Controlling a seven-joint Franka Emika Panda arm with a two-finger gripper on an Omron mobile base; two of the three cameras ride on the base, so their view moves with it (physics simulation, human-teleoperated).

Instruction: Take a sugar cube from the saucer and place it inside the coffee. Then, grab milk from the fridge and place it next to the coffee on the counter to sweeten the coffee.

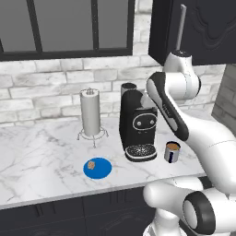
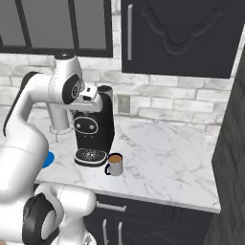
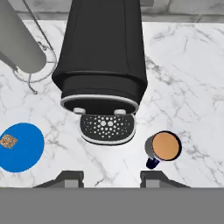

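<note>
Simulated kitchen worktop at the outset of the sugar step. The white marble-patterned counter with grey veins (image 1: 41,161) carries, from the robot's left to its right, a grey cylindrical roll on a thin wire stand (image 1: 91,113), a flat round bright blue saucer (image 1: 102,169), a tall black coffee machine with a perforated drip tray (image 1: 138,124), and a small metallic grey mug of brown coffee (image 1: 172,151). The tiny tan-brown sugar cube (image 1: 91,164) lies on the saucer, toward its left edge, untouched; the coffee stands just beside the drip tray on the machine's right, well apart from the saucer, so the cube must be carried across the front of the machine. The white arm rises with its wrist high above the machine, and the hand view looks straight down on the worktop, a vantage that takes in the saucer (image 3: 22,151), the cube (image 3: 8,141) and the mug (image 3: 162,146) together. The two-finger gripper (image 3: 112,177) shows two dark tips standing apart with bare marble between them: the jaws are parted and grasp nothing. No milk carton or fridge is visible from this stance. Judged from this layout, the next move is a descent leftward over the saucer, with the fingers straddling the cube.
</note>
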